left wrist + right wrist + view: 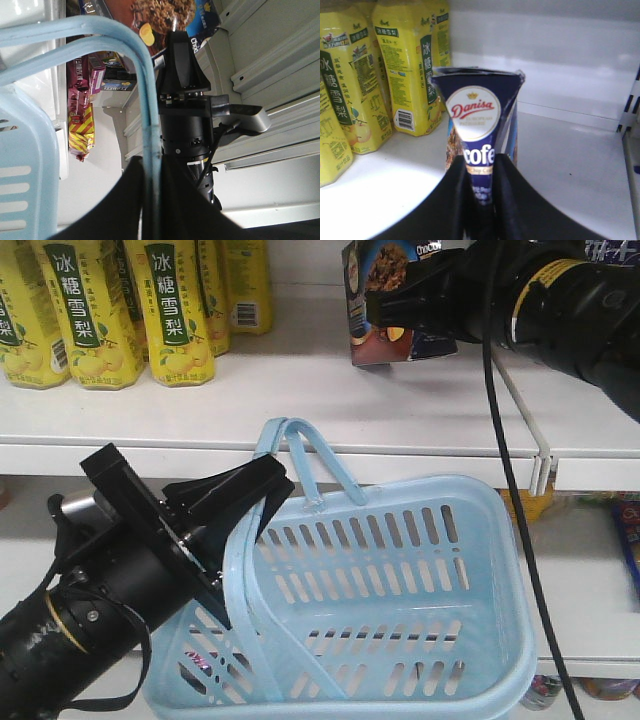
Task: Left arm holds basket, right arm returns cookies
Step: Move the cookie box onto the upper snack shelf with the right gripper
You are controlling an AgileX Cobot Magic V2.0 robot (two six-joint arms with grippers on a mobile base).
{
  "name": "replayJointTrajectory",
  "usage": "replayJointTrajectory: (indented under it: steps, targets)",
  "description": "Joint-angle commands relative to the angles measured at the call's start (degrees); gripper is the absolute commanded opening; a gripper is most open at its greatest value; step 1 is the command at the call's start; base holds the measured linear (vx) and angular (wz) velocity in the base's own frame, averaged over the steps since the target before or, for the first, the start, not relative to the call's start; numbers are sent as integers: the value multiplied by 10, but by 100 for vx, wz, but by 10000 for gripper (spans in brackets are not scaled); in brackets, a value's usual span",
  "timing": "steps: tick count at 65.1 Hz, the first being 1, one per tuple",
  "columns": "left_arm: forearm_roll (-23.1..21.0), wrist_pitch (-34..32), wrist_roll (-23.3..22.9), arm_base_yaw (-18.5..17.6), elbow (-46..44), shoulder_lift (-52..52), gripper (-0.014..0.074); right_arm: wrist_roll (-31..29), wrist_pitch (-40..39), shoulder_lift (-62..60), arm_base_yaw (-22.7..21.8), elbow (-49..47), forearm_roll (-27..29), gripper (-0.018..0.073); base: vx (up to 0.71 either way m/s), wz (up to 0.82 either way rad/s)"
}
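Observation:
The pale blue basket (400, 610) hangs in front of the shelves, empty inside. My left gripper (262, 490) is shut on its hoop handles; in the left wrist view the handle (150, 150) runs between the black fingers (190, 210) of my left gripper (151, 172). The navy cookies carton (385, 270) is held slightly tilted above the upper shelf (300, 390). My right gripper (375, 305) is shut on its side. In the right wrist view my right gripper (481, 165) clamps the narrow face of the cookies (475, 115). The right arm (182, 100) and cookies (165, 17) also show in the left wrist view.
Yellow pear-drink bottles (110, 310) line the upper shelf to the left of the carton, close beside it (410, 75). A white wire divider (525, 415) runs along the shelf on the right. Snack packs (80, 125) sit on another shelf. A black cable (510, 470) hangs past the basket.

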Motion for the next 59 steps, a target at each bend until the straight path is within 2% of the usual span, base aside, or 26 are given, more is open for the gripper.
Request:
replayJointTrajectory:
  steps: [1, 16, 47, 54, 59]
  targets:
    - [-63, -43, 21, 9, -22, -12, -3, 7, -29, -1, -13, -17, -14, -6, 0, 0]
    - [-63, -43, 21, 9, -22, -12, -3, 22, -11, 9, -27, -14, -15, -6, 0, 0]
    - [-63, -43, 21, 9, -22, -12, -3, 22, -42, 1, -26, 55, -14, -2, 0, 0]
    - [-63, -43, 21, 9, -22, -12, -3, 22, -58, 1, -26, 55, -14, 34, 0, 0]
    - [-63, -43, 21, 9, -22, -12, -3, 22, -76, 1, -26, 55, -14, 94, 0, 0]
